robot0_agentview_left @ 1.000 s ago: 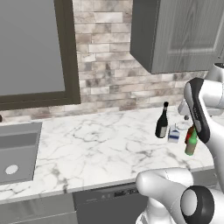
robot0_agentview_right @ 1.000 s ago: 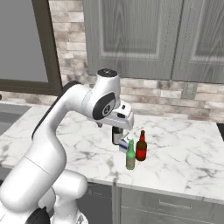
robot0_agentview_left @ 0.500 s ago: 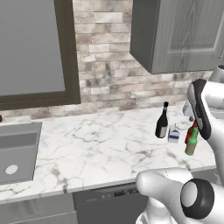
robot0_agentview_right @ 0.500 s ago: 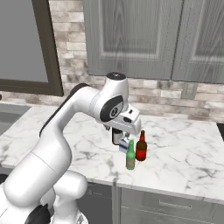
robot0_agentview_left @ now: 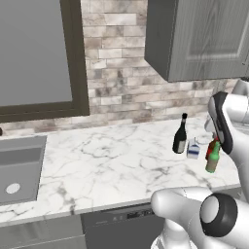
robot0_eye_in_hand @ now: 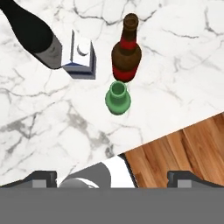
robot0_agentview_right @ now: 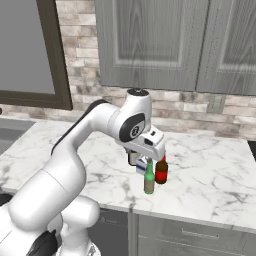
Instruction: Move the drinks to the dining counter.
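Four drinks standing together near the front edge of white grey-veined marble counter (robot0_agentview_left: 107, 165) beside inset sink (robot0_agentview_left: 19, 168): tall black wine bottle (robot0_agentview_left: 180, 134), small blue-and-white milk carton (robot0_eye_in_hand: 79, 55) just beside, red-brown beer bottle (robot0_eye_in_hand: 126, 51), green glass bottle (robot0_eye_in_hand: 117, 98) closest to edge. Two-finger gripper (robot0_eye_in_hand: 111, 178) poised above them, jaws spread wide, holding nothing.

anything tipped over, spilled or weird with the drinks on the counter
Nothing stands out. The wine bottle, milk carton, beer bottle and green bottle all stand upright in a tight cluster on the marble counter, with no spill around them. The open gripper hovers above, touching none.
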### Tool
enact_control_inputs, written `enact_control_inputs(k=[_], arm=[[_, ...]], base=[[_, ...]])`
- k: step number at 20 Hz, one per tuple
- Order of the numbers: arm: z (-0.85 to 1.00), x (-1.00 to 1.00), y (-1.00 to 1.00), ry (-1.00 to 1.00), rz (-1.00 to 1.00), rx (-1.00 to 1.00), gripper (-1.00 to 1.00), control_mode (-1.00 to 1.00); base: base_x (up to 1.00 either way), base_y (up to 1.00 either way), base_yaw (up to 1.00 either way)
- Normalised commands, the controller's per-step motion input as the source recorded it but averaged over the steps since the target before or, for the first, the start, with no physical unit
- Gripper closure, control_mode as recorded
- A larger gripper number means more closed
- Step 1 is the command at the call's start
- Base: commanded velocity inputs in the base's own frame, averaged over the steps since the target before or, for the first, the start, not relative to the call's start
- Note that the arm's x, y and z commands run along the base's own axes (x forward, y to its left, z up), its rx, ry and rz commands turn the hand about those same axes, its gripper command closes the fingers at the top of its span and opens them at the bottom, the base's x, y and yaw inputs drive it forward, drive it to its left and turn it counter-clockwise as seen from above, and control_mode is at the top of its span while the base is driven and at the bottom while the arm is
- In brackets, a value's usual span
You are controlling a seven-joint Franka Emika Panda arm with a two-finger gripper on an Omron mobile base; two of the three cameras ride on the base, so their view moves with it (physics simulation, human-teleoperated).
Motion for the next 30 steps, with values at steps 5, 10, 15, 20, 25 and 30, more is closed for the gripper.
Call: enact_control_inputs(k=[5, 10, 15, 20, 25, 30], arm=[[-0.07, 0.00, -0.01, 0.01, -0.01, 0.00, -1.00, -1.00], [-0.02, 0.00, 0.00, 0.02, 0.00, 0.00, -1.00, -1.00], [-0.14, 0.05, -0.01, 0.01, 0.00, 0.00, -1.00, -1.00], [-0.16, 0.09, -0.07, 0.00, 0.00, 0.00, -1.00, -1.00], [-0.14, 0.08, -0.10, 0.00, 0.00, 0.00, -1.00, -1.00], [-0.02, 0.12, -0.03, 0.00, 0.00, 0.00, -1.00, -1.00]], base=[[0.00, 0.00, 0.00], [0.00, 0.00, 0.00], [0.00, 0.00, 0.00], [0.00, 0.00, 0.00], [0.00, 0.00, 0.00], [0.00, 0.00, 0.00]])
